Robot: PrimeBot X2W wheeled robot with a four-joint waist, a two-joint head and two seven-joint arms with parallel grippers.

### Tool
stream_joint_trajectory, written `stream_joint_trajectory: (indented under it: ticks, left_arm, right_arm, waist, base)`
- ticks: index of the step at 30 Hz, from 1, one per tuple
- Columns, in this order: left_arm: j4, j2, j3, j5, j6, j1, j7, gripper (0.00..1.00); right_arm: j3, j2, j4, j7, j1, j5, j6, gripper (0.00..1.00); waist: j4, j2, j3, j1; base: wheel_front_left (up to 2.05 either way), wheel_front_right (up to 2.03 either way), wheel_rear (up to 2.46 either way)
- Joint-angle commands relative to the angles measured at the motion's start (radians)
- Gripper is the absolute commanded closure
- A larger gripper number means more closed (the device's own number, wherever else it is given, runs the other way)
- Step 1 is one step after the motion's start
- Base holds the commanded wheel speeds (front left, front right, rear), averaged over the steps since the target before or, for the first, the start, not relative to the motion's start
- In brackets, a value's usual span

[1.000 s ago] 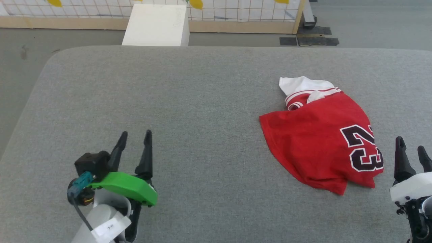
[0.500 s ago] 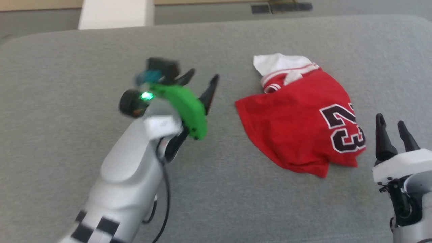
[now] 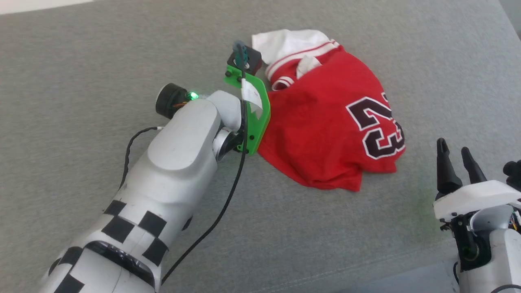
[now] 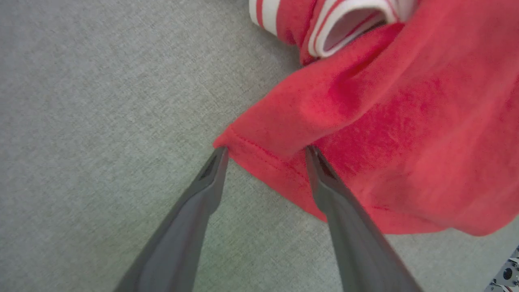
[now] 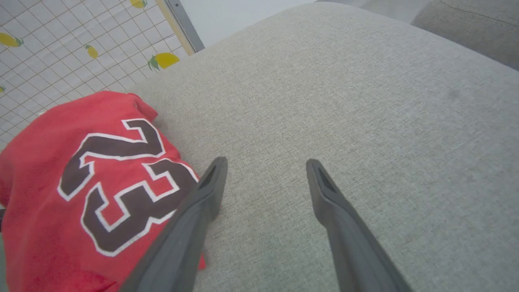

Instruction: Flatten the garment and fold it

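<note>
The garment [image 3: 321, 138] is lying crumpled at the upper centre of the head view on the grey cushion [image 3: 81, 61], showing a black "23". The left gripper [image 4: 265, 152] is sitting at its hem corner, fingers apart. The right gripper [image 3: 452, 146] is hovering at lower right, fingers also apart.

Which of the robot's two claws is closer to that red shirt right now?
Left. The left gripper is at the garment, its open fingers on either side of a red hem corner. The right gripper is open and apart from the cloth, off the end with the number.
</note>
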Motion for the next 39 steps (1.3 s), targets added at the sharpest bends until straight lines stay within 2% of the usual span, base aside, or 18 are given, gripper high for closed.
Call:
stream_joint_trajectory:
  ticks: [1,7,8,9,10,16,22,27,31,36,39]
  left_arm:
    - [0.017,0.002,-0.011,0.017,0.006,-0.017,0.009,0.00]
    - [0.079,0.002,-0.073,0.052,0.002,-0.009,0.075,0.00]
    - [0.085,0.001,-0.079,0.051,0.000,-0.007,0.081,0.48]
    - [0.087,0.000,-0.081,0.047,-0.001,-0.005,0.084,0.77]
    - [0.089,-0.002,-0.081,0.040,-0.004,-0.002,0.086,1.00]
    - [0.060,-0.010,-0.042,-0.018,-0.011,-0.004,0.024,1.00]
    - [-0.025,-0.011,0.089,-0.128,0.006,-0.004,-0.139,1.00]
    - [-0.111,0.035,0.190,-0.190,0.030,0.032,-0.238,1.00]
    - [-0.187,0.108,0.266,-0.230,0.076,0.125,-0.272,1.00]
    - [-0.276,0.204,0.361,-0.284,0.169,0.330,-0.277,1.00]
    - [-0.323,0.235,0.419,-0.327,0.228,0.477,-0.280,1.00]
  right_arm:
    - [0.006,0.001,0.008,-0.011,-0.022,0.008,0.003,0.00]
    - [0.011,0.001,0.035,-0.032,-0.034,0.013,0.003,0.00]
    - [0.010,0.001,0.039,-0.035,-0.035,0.013,0.003,0.00]
    - [0.009,0.001,0.042,-0.037,-0.036,0.012,0.003,0.00]
    - [0.009,0.001,0.046,-0.038,-0.037,0.010,0.003,0.00]
    - [-0.002,0.001,0.052,-0.037,-0.041,-0.014,0.003,0.00]
    - [-0.037,0.001,0.031,-0.010,-0.026,-0.062,0.003,0.00]
    - [-0.057,0.001,-0.006,0.032,-0.009,-0.098,0.003,0.00]
    - [-0.062,0.001,-0.037,0.064,0.006,-0.112,0.003,0.00]
    - [-0.056,0.001,-0.060,0.092,0.027,-0.114,0.003,0.00]
    - [-0.049,0.001,-0.065,0.100,0.036,-0.112,0.003,0.00]
  waist:
    - [-0.049,-0.0001,0.050,0.0000]
    - [-0.056,-0.0001,0.065,0.0000]
    - [-0.054,-0.0001,0.066,0.0000]
    - [-0.051,-0.0001,0.066,0.0000]
    - [-0.047,-0.0001,0.065,0.0000]
    - [-0.003,-0.0001,0.039,0.0000]
    - [0.096,-0.0001,-0.022,0.0000]
    - [0.189,-0.0001,-0.078,0.0000]
    - [0.258,-0.0001,-0.118,0.0000]
    - [0.319,-0.0001,-0.155,0.0000]
    - [0.333,-0.0001,-0.169,0.0000]
  base:
    - [0.00,0.00,0.00]
    - [0.00,0.00,0.00]
    - [0.00,0.00,0.00]
    - [0.00,0.00,0.00]
    - [0.00,0.00,0.00]
    - [0.00,0.00,0.00]
    - [0.00,0.00,0.00]
    - [0.00,0.00,0.00]
    - [0.00,0.00,0.00]
    - [0.00,0.00,0.00]
    - [0.00,0.00,0.00]
